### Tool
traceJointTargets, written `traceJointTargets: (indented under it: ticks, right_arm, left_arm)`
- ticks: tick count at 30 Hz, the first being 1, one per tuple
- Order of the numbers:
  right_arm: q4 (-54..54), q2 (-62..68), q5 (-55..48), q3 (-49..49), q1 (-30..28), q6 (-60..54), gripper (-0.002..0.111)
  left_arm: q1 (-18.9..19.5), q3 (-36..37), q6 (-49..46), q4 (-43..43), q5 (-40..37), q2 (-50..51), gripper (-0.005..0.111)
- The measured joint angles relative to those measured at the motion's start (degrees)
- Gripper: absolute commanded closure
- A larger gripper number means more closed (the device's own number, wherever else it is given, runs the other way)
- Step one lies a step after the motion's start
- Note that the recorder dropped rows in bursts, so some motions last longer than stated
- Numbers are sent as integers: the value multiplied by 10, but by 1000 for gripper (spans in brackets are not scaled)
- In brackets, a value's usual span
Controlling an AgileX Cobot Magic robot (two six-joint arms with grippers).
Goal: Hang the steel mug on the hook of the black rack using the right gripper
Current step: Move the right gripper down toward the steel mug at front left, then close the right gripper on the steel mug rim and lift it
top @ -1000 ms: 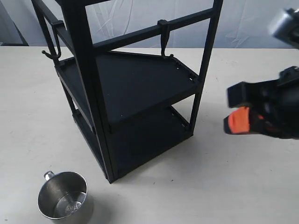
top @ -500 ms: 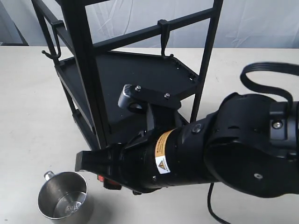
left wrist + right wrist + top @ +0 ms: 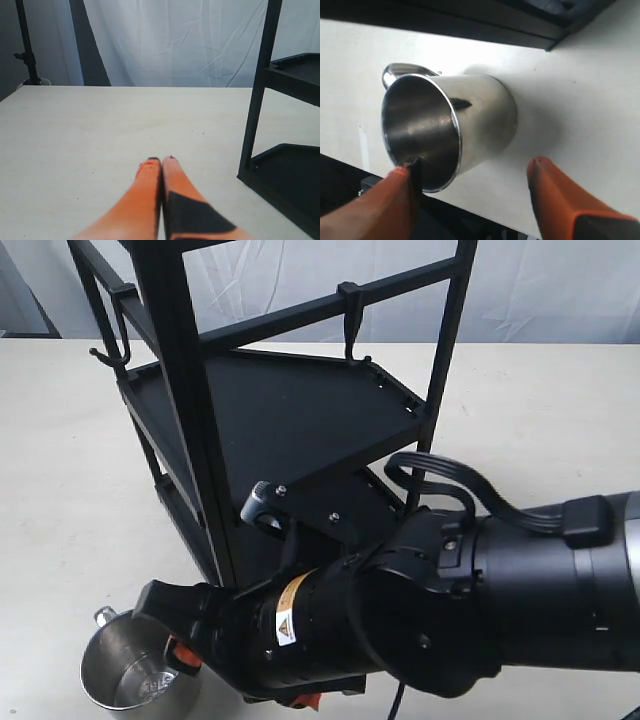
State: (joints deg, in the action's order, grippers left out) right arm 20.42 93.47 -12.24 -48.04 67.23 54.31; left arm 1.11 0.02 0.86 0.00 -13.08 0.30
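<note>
The setting was a robot test bench in a lab or studio. A plain off-white table carried only staged props. A wrinkled white fabric backdrop closed off the rear, with a black stand beside it.

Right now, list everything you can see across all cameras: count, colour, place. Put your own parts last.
steel mug: one, shiny silver, upright on the table by the rack's front post, handle toward the rack.
black rack: one, matte black, mid-table, flat tray shelves.
hook: one, black, straight shank, clipped on the rack's upper crossbar.
curved hook: one, black, hanging on the rack's far-left side.
table: one, off-white, under everything.
backdrop: one, white cloth, behind the table.
right gripper: one, black with orange fingers, open around the mug's rim, one finger inside.
left gripper: one, orange fingers, shut, low over bare table.
</note>
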Motion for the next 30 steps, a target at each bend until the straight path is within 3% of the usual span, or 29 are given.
traceJointTargets:
  ticks: [17, 26, 29, 30]
  right_arm:
    - [31, 42, 74, -1, 17, 0, 51]
    - [21, 94, 59, -59, 30, 0, 51]
    - [23, 102, 41, -63, 31, 0, 63]
    - [23, 102, 40, -63, 31, 0, 77]
  left_arm:
    - [0, 0, 0, 0, 0, 0, 105]
    - [0, 0, 0, 0, 0, 0, 105]
    - [0, 0, 0, 0, -1, 0, 105]
    - [0, 0, 0, 0, -1, 0, 105]
